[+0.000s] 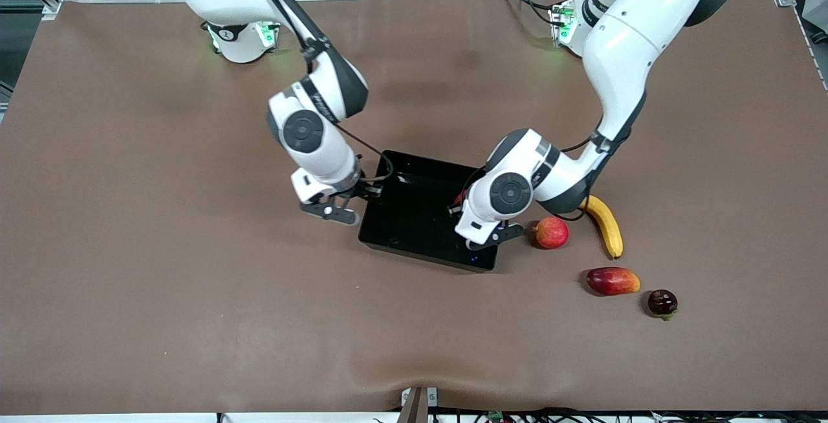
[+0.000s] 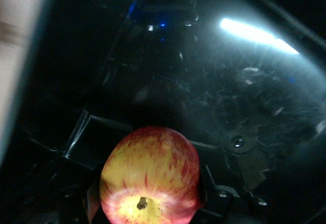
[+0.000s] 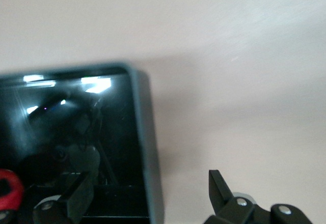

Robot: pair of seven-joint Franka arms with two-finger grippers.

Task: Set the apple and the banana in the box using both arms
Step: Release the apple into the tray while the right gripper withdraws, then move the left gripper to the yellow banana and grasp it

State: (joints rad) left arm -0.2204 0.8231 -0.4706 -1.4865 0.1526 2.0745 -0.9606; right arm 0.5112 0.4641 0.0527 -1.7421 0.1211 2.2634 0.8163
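Seen from the front, a brown counter (image 1: 162,281) fills the frame, with two white robot arms reaching down from the upper edge toward a shallow black box (image 1: 414,216) at the centre.

The left tool (image 1: 460,206) hangs over the box, at the end closest to the left arm. It is clenched around the apple (image 1: 458,202), of which only a sliver of red shows below the wrist. In the left wrist view the apple (image 2: 150,183) sits low in the centre of the frame, red streaked with yellow, its pale stem dimple facing the camera. Below it lies the glossy black floor of the box (image 2: 244,81), catching a bright streak of light in the upper part of the frame.

The right tool (image 1: 330,209) hovers at the box's other end, toward the right arm. Its jaws are released and hold nothing. In the right wrist view the right tool (image 3: 147,191) straddles the wall of the box (image 3: 102,122), with one dark finger (image 3: 76,193) over the black interior and the other over the bare counter (image 3: 229,56).

The banana (image 1: 605,226) lies on the counter outside the box, toward the left arm's end, its upper tip tucked under the left arm. A round pinkish-red fruit (image 1: 550,232) rests between the banana and the box. Lower in the frame lie an oblong red fruit (image 1: 612,281) and a small dark fruit (image 1: 662,303).
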